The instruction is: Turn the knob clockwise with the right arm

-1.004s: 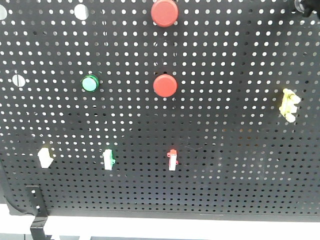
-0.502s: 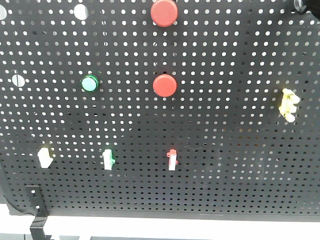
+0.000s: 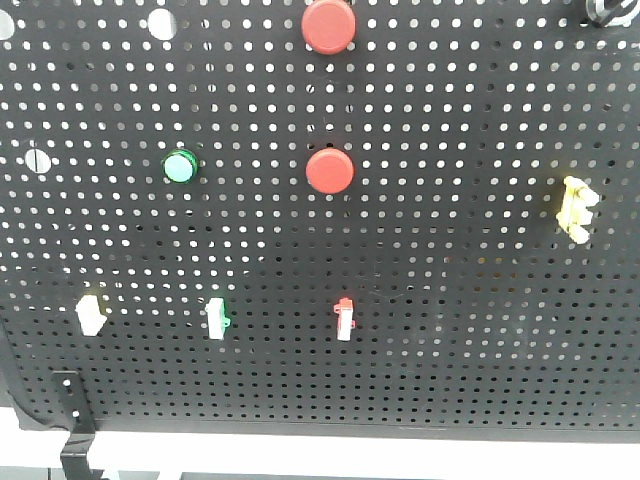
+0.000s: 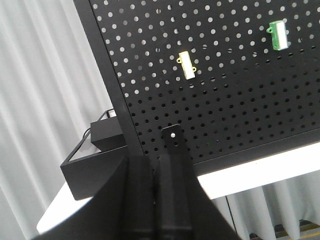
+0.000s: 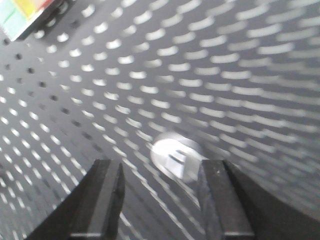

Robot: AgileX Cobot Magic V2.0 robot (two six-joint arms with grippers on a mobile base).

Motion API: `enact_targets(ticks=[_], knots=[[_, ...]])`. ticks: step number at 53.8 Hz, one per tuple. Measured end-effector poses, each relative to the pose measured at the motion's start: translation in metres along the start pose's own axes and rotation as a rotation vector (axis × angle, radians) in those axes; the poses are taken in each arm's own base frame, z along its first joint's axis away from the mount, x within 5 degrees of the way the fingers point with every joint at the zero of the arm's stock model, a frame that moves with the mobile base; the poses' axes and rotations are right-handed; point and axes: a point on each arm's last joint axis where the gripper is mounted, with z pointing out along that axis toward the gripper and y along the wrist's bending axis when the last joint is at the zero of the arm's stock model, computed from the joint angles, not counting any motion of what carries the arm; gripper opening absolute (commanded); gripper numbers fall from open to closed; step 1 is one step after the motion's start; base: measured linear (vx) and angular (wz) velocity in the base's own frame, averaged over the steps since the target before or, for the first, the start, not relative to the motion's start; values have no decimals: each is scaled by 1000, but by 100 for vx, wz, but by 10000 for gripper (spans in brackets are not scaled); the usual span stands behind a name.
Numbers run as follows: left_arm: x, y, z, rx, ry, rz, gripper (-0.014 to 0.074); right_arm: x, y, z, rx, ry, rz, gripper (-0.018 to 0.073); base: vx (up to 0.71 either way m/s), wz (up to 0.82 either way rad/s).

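Through the right wrist view we see the right gripper (image 5: 162, 192) with its jaws wide; the knob (image 5: 174, 156) sits between them, untouched; the left jaws (image 4: 154, 200) look closed.

A test lab: black pegboard (image 3: 450, 330) studded with buttons, grey curtains (image 4: 40, 90) behind.

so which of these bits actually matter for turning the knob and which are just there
For the job:
knob
right gripper, open, knob seen between its fingers

Just there:
upper red button
lower red button
green button
yellow clip
pale switch
green switch
red switch
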Motion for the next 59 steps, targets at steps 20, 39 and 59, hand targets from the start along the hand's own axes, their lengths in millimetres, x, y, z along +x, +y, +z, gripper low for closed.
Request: enact_targets(ticks=[20, 39, 59], knots=[[0, 0, 0, 0, 0, 0, -6, -6, -17, -79, 177, 174, -125, 418, 0, 0], [0, 0, 0, 0, 0, 0, -6, -12, -17, -97, 169, 156, -127, 418, 0, 0], [0, 0, 0, 0, 0, 0, -6, -13, -18, -97, 178, 147, -139, 418, 0, 0]])
